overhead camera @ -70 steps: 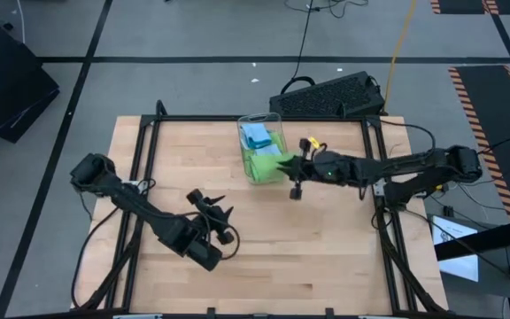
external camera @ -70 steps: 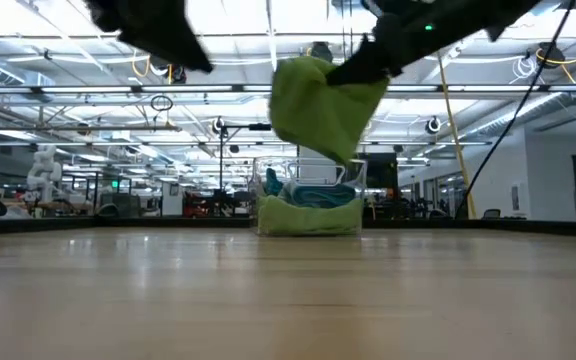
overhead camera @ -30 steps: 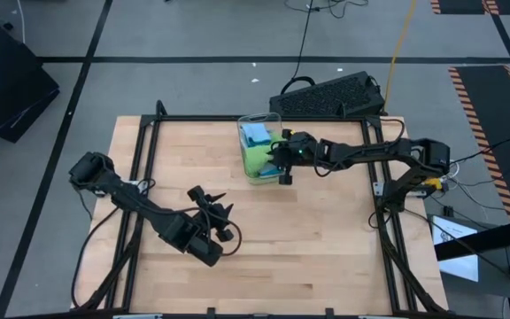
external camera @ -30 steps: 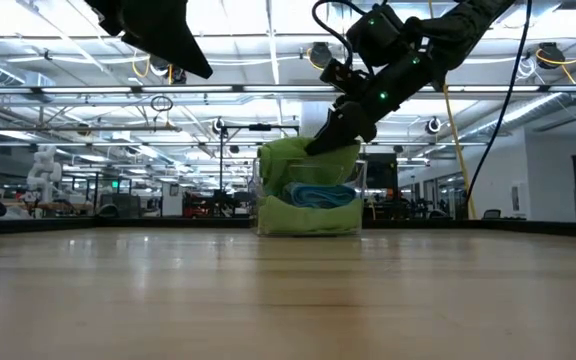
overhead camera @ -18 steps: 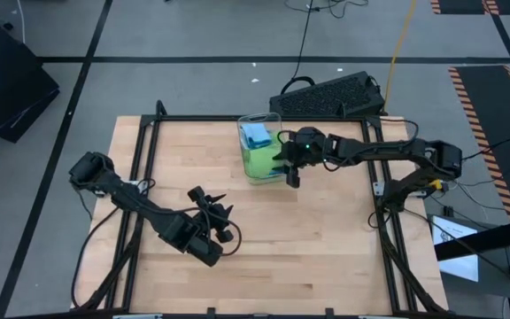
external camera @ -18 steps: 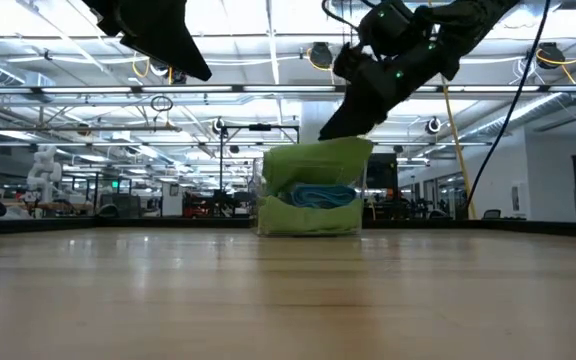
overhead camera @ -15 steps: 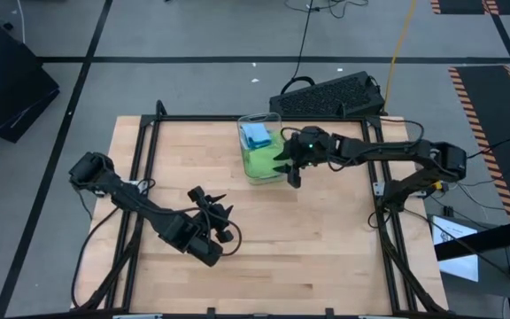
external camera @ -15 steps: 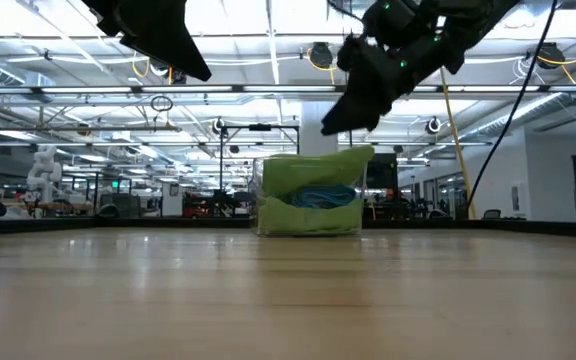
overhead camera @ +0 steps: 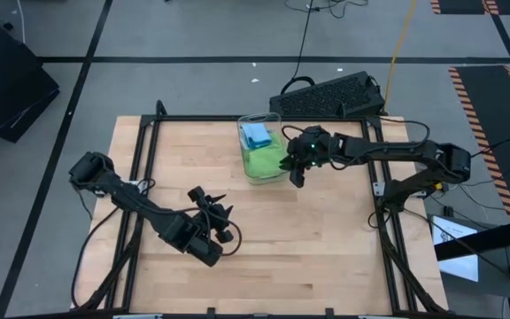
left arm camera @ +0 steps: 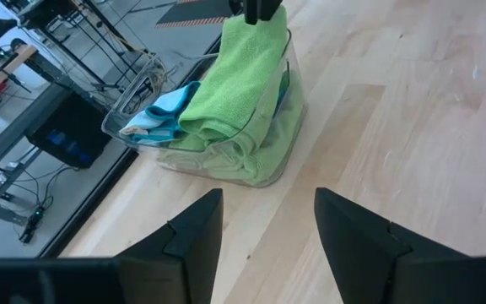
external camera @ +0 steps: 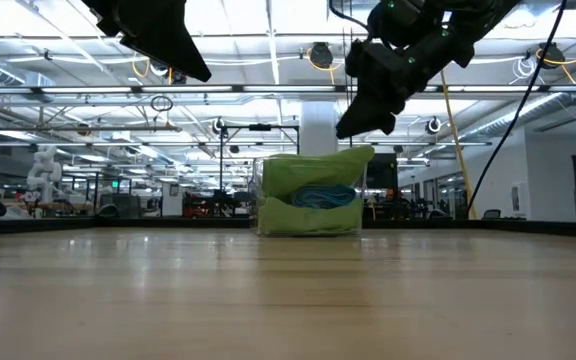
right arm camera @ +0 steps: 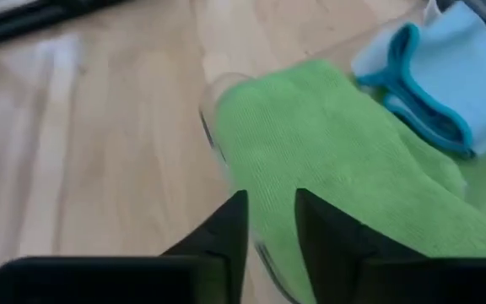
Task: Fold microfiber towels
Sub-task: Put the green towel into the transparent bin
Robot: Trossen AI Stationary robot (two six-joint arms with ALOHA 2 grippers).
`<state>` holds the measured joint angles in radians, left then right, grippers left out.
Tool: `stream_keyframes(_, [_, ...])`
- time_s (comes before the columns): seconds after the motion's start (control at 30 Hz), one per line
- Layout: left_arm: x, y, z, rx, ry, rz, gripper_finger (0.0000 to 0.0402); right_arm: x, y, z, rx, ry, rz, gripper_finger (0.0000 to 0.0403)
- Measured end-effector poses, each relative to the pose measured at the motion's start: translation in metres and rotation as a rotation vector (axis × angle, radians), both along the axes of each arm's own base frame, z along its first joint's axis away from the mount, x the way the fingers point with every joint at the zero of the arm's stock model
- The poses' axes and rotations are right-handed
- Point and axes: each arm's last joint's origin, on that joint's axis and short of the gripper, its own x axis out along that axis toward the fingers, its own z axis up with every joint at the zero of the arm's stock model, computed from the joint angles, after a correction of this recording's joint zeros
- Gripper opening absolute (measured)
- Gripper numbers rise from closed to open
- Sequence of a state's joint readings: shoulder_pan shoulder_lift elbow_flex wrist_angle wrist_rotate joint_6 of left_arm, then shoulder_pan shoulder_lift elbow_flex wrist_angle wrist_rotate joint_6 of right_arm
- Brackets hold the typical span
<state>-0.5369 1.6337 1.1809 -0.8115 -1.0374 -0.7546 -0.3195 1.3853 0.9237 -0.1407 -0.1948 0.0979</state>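
A clear plastic bin (overhead camera: 259, 120) stands at the table's far middle. A folded lime green towel (left arm camera: 234, 76) lies on top of the pile in it and droops over the rim; light blue towels (left arm camera: 154, 118) lie at the bin's far end. More green cloth fills the bottom (external camera: 308, 218). My right gripper (overhead camera: 296, 175) hovers just right of the bin and above it (external camera: 356, 125), its fingers slightly apart (right arm camera: 270, 224) and empty. My left gripper (overhead camera: 209, 200) waits open (left arm camera: 264, 224) over the table's near left, pointing toward the bin.
Bare wooden table (overhead camera: 308, 239) lies between the bin and the near edge. Black frame rails (overhead camera: 149, 168) run along the table's sides. A black keyboard-like box (overhead camera: 330, 93) sits past the far edge.
My right gripper, which was holding the green towel up above the bin, has lowered it into the bin and let go of it. The green towel now lies on top of the pile, drooping over the bin's rim.
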Motion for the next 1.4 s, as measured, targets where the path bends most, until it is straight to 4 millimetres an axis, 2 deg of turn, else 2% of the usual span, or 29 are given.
stream_keyframes(0.13, [0.001, 0.001, 0.0, 0.0, 0.0, 0.005, 0.0191, 0.0, -0.004, -0.004, -0.037, 0.03, -0.038, 0.0044])
stream_keyframes(0.3, [0.003, 0.006, 0.0, -0.001, -0.001, 0.023, 0.0191, 0.013, -0.012, -0.026, -0.041, 0.092, -0.074, 0.0005])
stream_keyframes(0.5, [0.005, 0.009, 0.0, -0.004, -0.005, 0.035, 0.0191, 0.041, -0.019, -0.036, -0.026, 0.15, -0.069, 0.0005])
stream_keyframes(0.77, [0.004, 0.009, 0.0, -0.004, -0.003, 0.033, 0.0191, 0.074, -0.031, -0.055, -0.007, 0.368, -0.046, 0.0006])
stream_keyframes(0.93, [0.004, 0.008, -0.001, -0.021, 0.014, 0.022, 0.0191, 0.083, -0.033, -0.03, -0.027, 0.321, -0.045, 0.0006])
stream_keyframes(1.1, [0.004, 0.008, 0.0, -0.019, 0.018, 0.017, 0.0191, 0.081, -0.033, 0.0, -0.09, 0.251, -0.102, 0.0006])
stream_keyframes(1.23, [0.005, 0.008, 0.0, -0.018, 0.017, 0.016, 0.0191, 0.083, -0.033, 0.001, -0.099, 0.228, -0.111, 0.0006])
stream_keyframes(1.4, [0.006, 0.009, 0.0, -0.023, 0.007, 0.02, 0.0191, 0.092, -0.037, -0.026, -0.077, 0.283, -0.116, 0.0006])
